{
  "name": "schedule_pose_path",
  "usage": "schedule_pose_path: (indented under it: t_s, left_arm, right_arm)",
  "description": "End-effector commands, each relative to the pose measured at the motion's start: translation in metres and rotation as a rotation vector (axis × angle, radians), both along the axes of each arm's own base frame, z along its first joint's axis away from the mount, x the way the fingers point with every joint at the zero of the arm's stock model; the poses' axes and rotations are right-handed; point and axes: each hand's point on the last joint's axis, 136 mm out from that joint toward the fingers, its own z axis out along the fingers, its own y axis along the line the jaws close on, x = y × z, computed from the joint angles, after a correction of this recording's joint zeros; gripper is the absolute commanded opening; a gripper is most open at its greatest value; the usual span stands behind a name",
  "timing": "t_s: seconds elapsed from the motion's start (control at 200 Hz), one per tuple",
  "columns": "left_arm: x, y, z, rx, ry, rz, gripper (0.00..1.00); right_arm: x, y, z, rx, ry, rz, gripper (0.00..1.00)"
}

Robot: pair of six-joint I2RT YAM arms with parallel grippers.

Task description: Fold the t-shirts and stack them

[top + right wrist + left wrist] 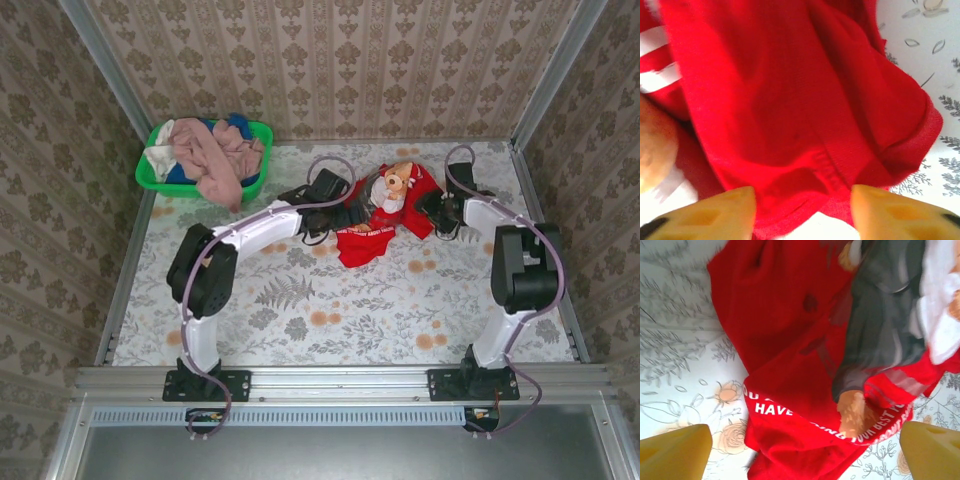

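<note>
The bright red t-shirt [385, 218] lies crumpled at the back middle of the table, its teddy-bear print facing up. My left gripper [347, 208] is at the shirt's left edge. In the left wrist view it [802, 457] is wide open over the red shirt [790, 340], just above the white lettering. My right gripper [432, 210] is at the shirt's right edge. Seen from the right wrist it [802, 212] is open, with a hemmed edge of the red cloth [790, 100] lying between the yellow fingers [715, 215]. A dusty pink t-shirt [215, 152] and a blue one [238, 125] are heaped in the basket.
The green plastic basket [150, 182] stands at the back left corner, with the pink cloth hanging over its front rim. Metal rails edge the floral table [330, 310] on the left and right. Papered walls close in the back and sides.
</note>
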Motion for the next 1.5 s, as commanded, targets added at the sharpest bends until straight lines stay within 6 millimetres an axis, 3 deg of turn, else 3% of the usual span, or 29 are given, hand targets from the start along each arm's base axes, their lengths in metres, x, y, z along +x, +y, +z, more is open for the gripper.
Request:
schedule_pose_path:
  t_s: [0.0,0.07,0.135,0.235,0.285,0.42,0.61,0.69,0.755,0.795,0.83,0.855,0.91,0.94,1.07,1.31,1.495]
  left_arm:
    - [-0.003,-0.019,-0.017,-0.056,0.086,-0.027,0.9]
    - [-0.001,-0.025,-0.027,-0.063,0.109,-0.034,0.82]
    - [-0.001,-0.028,-0.038,-0.068,0.134,-0.035,0.62]
    - [0.002,-0.024,-0.048,-0.073,0.158,-0.024,0.18]
    - [0.006,-0.016,-0.047,-0.07,0.149,-0.01,0.0]
    - [0.02,0.009,-0.026,-0.069,0.101,0.013,0.0]
    - [0.045,0.05,0.042,-0.077,-0.022,0.012,0.0]
    - [0.055,0.069,0.069,-0.085,-0.063,0.018,0.0]
    - [0.062,0.084,0.085,-0.091,-0.084,0.023,0.0]
    - [0.068,0.093,0.091,-0.092,-0.09,0.029,0.0]
    - [0.072,0.1,0.092,-0.086,-0.09,0.035,0.09]
    - [0.078,0.11,0.091,-0.077,-0.087,0.057,0.28]
    - [0.083,0.119,0.09,-0.065,-0.082,0.072,0.82]
    - [0.085,0.12,0.09,-0.059,-0.082,0.072,0.99]
    - [0.077,0.12,0.093,0.008,-0.1,0.086,1.0]
    - [0.025,0.118,0.042,0.071,-0.031,0.27,1.0]
    - [0.004,0.133,0.02,0.051,-0.006,0.424,1.0]
  right_arm:
    - [0.011,0.005,-0.001,0.034,0.009,-0.009,0.39]
    - [0.015,0.002,0.002,0.028,-0.001,-0.014,0.2]
    - [0.018,-0.003,0.01,0.02,-0.022,-0.025,0.0]
    - [0.02,-0.011,0.035,0.009,-0.083,-0.039,0.0]
    - [0.018,-0.016,0.051,-0.007,-0.119,-0.041,0.0]
    - [0.008,-0.035,0.098,-0.08,-0.218,-0.043,0.0]
    - [-0.012,-0.057,0.158,-0.165,-0.355,-0.037,0.0]
    - [-0.019,-0.056,0.164,-0.174,-0.363,-0.006,0.0]
    - [-0.023,-0.049,0.154,-0.137,-0.337,0.017,0.0]
    - [-0.025,-0.044,0.144,-0.113,-0.319,0.019,0.14]
    - [-0.027,-0.04,0.134,-0.092,-0.308,0.017,0.31]
    - [-0.028,-0.036,0.127,-0.08,-0.3,0.018,0.41]
    - [-0.03,-0.028,0.112,-0.06,-0.278,0.023,0.53]
    - [-0.03,-0.023,0.105,-0.053,-0.264,0.029,0.57]
    - [-0.031,0.002,0.075,-0.036,-0.193,0.079,0.63]
    - [-0.015,0.037,0.029,0.04,-0.084,0.113,0.6]
    - [-0.001,0.049,0.004,0.055,-0.016,0.12,0.52]
